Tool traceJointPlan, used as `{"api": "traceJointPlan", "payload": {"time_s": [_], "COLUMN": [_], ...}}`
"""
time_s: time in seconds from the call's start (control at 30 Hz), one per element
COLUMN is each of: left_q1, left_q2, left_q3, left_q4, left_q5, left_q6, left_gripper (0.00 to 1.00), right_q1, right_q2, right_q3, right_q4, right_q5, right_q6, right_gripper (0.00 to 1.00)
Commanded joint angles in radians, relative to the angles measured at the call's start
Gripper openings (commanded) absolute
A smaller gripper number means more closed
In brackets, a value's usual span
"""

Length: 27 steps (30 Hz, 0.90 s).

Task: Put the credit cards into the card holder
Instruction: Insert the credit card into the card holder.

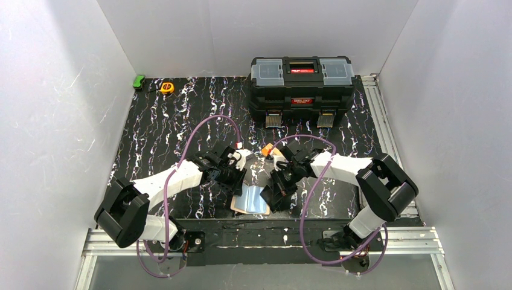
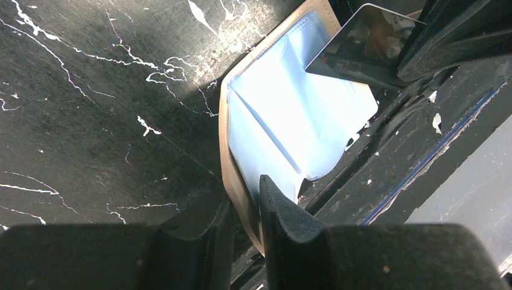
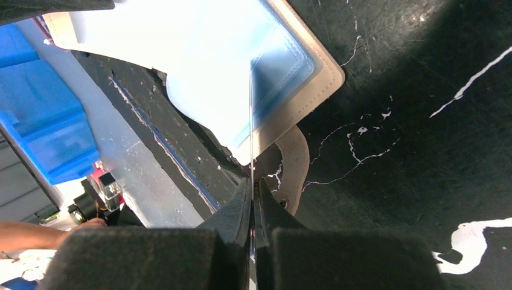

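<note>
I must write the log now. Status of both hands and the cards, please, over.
Left hand shut on card holder edge. Right hand shut on black card, poised over open holder, not in. Holder seen between them.

A black toolbox [image 1: 302, 84] with clear lid trays and a red label stands at the far edge of the black, white-veined counter [image 1: 175, 121]. In the far left corner a green item [image 1: 139, 81] lies just beside a yellow tape measure [image 1: 166, 87]. White walls [image 1: 60, 90] enclose three sides. Beyond the near edge, the right wrist view shows a blue bin [image 3: 42, 121] and a bare forearm [image 3: 36, 232].
</note>
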Motion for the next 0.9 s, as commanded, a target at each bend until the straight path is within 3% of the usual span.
{"api": "traceJointPlan", "payload": {"time_s": [0.0,0.57,0.87], "left_q1": [0.006,0.006,0.005], "left_q2": [-0.003,-0.015,-0.013], "left_q3": [0.001,-0.008,-0.001], "left_q4": [-0.015,-0.015,-0.017], "left_q5": [0.011,0.010,0.008], "left_q6": [0.001,0.001,0.003], "left_gripper": [0.18,0.17,0.17], "right_q1": [0.001,0.005,0.011], "right_q2": [0.032,-0.055,0.024], "right_q3": [0.037,-0.018,0.048], "right_q4": [-0.028,-0.147,-0.135], "right_q5": [-0.013,0.052,-0.005], "right_q6": [-0.003,0.018,0.010], "right_gripper": [0.01,0.01,0.01]}}
